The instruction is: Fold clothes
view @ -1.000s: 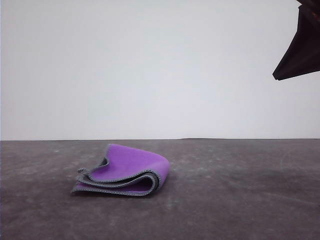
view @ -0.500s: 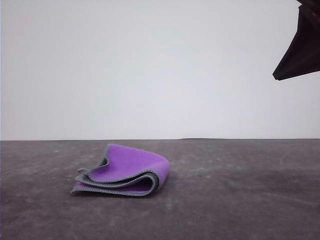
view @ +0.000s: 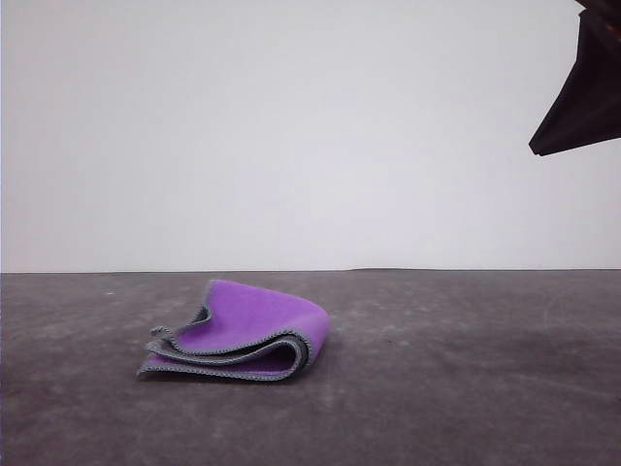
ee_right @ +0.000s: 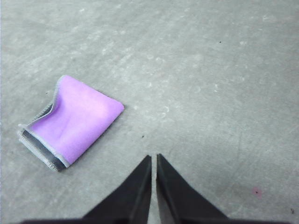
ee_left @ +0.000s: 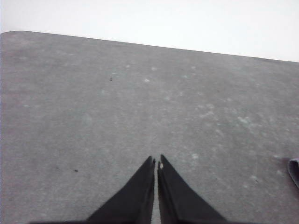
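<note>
The clothes (view: 243, 335) lie folded on the grey table, left of centre in the front view, purple face up with grey stitched edges stacked in layers. From the right wrist view the clothes (ee_right: 72, 122) sit flat as a small purple rectangle, well apart from my right gripper (ee_right: 153, 157), which is shut and holds nothing. My left gripper (ee_left: 156, 160) is shut over bare table, with a grey cloth edge (ee_left: 294, 170) just at the frame's border. A dark part of the right arm (view: 580, 92) hangs high at the upper right of the front view.
The grey table top (view: 466, 388) is mottled with pale marks and stretches back to a white wall (view: 291, 136). The table's far edge (ee_left: 140, 43) shows in the left wrist view.
</note>
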{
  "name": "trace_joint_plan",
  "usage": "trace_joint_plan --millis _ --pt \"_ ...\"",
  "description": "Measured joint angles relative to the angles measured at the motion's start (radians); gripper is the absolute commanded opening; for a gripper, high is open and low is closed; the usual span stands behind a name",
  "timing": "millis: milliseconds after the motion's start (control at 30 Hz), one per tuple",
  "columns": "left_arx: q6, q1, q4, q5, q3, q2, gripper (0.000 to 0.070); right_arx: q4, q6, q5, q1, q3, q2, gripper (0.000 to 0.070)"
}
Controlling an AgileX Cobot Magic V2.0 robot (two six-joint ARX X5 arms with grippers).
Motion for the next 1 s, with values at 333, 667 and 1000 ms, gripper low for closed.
trace_joint_plan --millis 333,667,1000 --pt "0.0 0.0 0.0 0.0 0.0 0.0 0.0 0.0 0.0 0.0 0.0 0.0 0.0 0.0015" --pt "0.007 0.0 0.0 0.0 0.0 0.0 0.0 -0.005 -0.041 0.026 -0.009 0.0 -0.034 0.0015" --pt "0.008 0.0 0.0 0.0 0.0 0.0 0.0 -0.007 -0.146 0.106 -0.162 -0.194 -0.294 0.0015"
